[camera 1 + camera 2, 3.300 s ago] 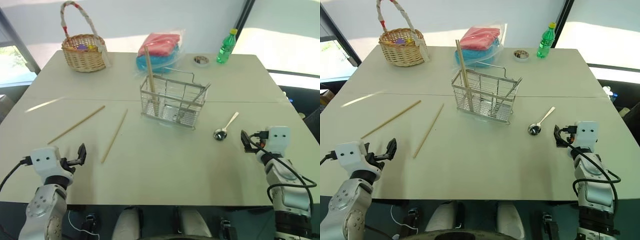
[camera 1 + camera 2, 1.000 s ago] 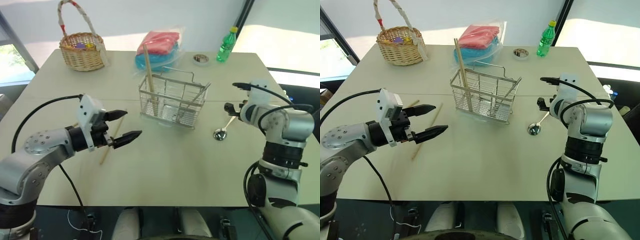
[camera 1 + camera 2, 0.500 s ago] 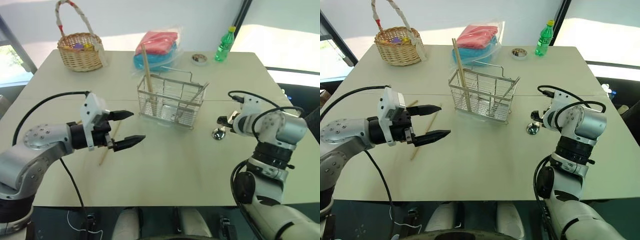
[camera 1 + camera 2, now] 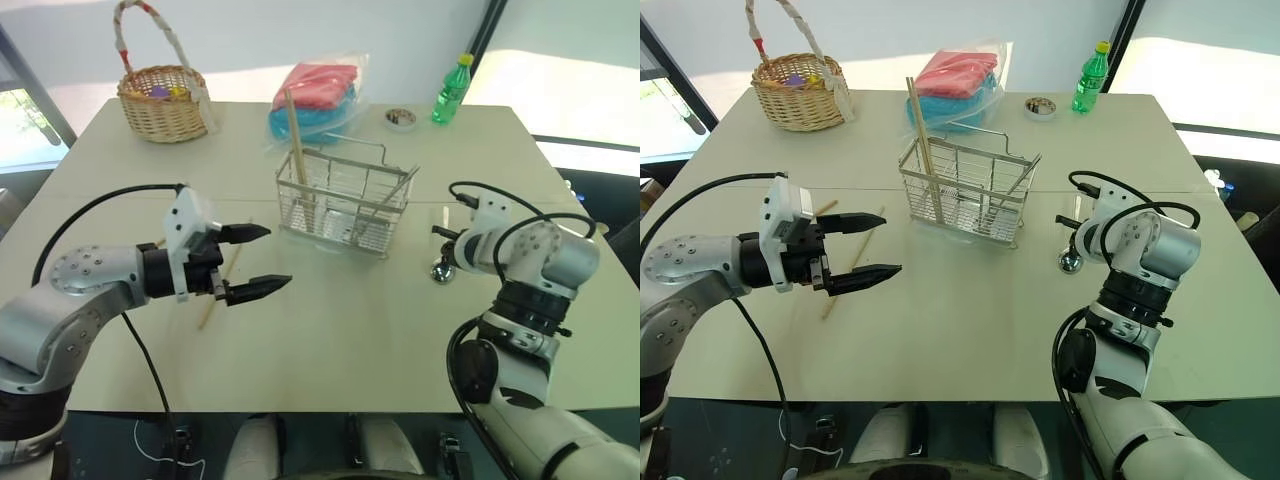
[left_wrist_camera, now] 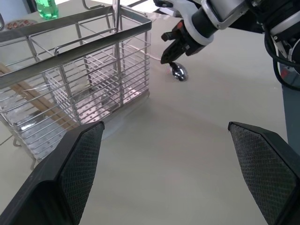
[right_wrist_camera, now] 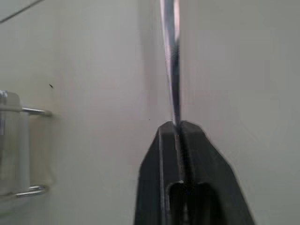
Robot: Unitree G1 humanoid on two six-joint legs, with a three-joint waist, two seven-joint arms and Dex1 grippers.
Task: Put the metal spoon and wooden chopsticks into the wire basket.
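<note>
Spoon [image 4: 1071,262] lies on the table [image 4: 970,330] right of the basket [image 4: 965,195], its handle pinched between the right gripper's [image 6: 177,127] closed fingers. Left gripper [image 4: 259,260] hovers spread wide, empty. A straight lift should come before swinging over the rim.

wire basket [image 4: 345,203] mid-table | metal spoon [image 4: 441,270] right of it | wooden chopsticks [image 4: 852,265] left

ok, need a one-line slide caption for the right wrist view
Right gripper shut on the metal spoon handle, pinched between its black fingers just above the table.
</note>
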